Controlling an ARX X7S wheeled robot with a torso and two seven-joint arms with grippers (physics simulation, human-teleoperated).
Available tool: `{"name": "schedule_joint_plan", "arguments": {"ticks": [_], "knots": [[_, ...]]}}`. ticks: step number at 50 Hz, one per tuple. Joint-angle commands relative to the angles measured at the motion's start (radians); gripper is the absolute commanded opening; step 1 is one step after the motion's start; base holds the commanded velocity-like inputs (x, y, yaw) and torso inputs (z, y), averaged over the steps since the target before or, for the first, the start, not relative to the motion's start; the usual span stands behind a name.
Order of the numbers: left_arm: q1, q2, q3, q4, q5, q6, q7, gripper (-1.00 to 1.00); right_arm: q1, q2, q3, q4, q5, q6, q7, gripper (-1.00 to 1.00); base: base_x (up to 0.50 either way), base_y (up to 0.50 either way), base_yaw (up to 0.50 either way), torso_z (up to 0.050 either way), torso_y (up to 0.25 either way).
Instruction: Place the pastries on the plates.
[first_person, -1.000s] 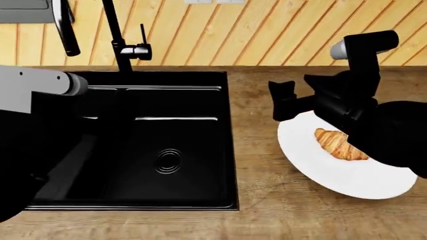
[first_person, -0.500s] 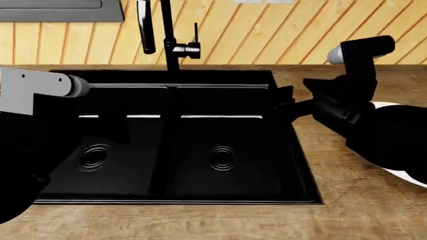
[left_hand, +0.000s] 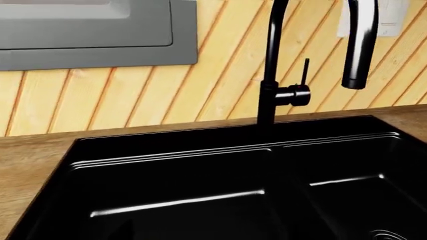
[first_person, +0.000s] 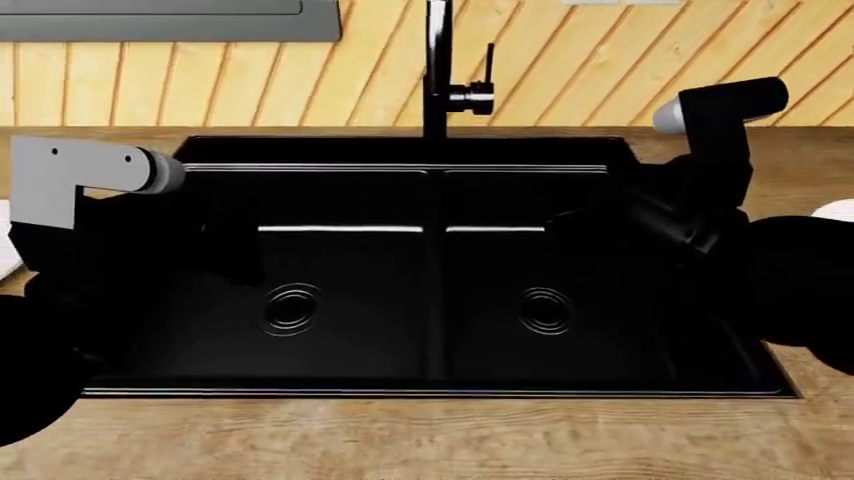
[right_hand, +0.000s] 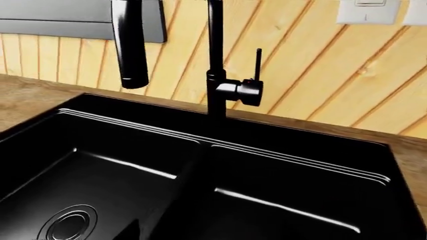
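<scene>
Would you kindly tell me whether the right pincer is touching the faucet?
Apart. The head view shows the right pincer over the sink's right basin, with the faucet standing clear of it at the back rim.

Only white slivers of two plates show at 9 and 3 o'clock on the wooden counter (first_person: 427, 440), cut off by the frame edges and the dark arms; no pastries visible in any view.

A wooden countertop (first_person: 400, 440) carries a black double sink (first_person: 441, 390).
</scene>
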Motion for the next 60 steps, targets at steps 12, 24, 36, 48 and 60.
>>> {"name": "schedule_joint_plan", "arguments": {"ticks": [12, 24, 36, 48, 60], "knots": [[0.003, -0.011, 0.002, -0.001, -0.008, 0.008, 0.003, 1.0, -0.022, 0.004, 0.005, -0.006, -0.001, -0.019, 0.001, 1.0, -0.03, 0.44, 0.0, 0.0, 0.0], [0.017, -0.014, -0.002, 0.0, -0.009, 0.02, 0.004, 1.0, -0.029, 0.006, 0.009, -0.007, -0.002, -0.029, 0.004, 1.0, -0.03, 0.44, 0.0, 0.0, 0.0], [0.022, -0.02, -0.004, 0.004, -0.015, 0.024, 0.002, 1.0, -0.033, 0.007, 0.011, -0.011, -0.001, -0.033, 0.005, 1.0, -0.03, 0.44, 0.0, 0.0, 0.0], [0.019, -0.026, -0.003, 0.002, -0.021, 0.025, -0.001, 1.0, -0.042, 0.009, 0.01, -0.014, -0.015, -0.045, 0.002, 1.0, -0.02, 0.44, 0.0, 0.0, 0.0], [0.015, -0.027, 0.0, 0.003, -0.028, 0.025, -0.009, 1.0, -0.044, 0.01, 0.01, -0.014, -0.019, -0.048, 0.004, 1.0, -0.01, 0.44, 0.0, 0.0, 0.0]]}}
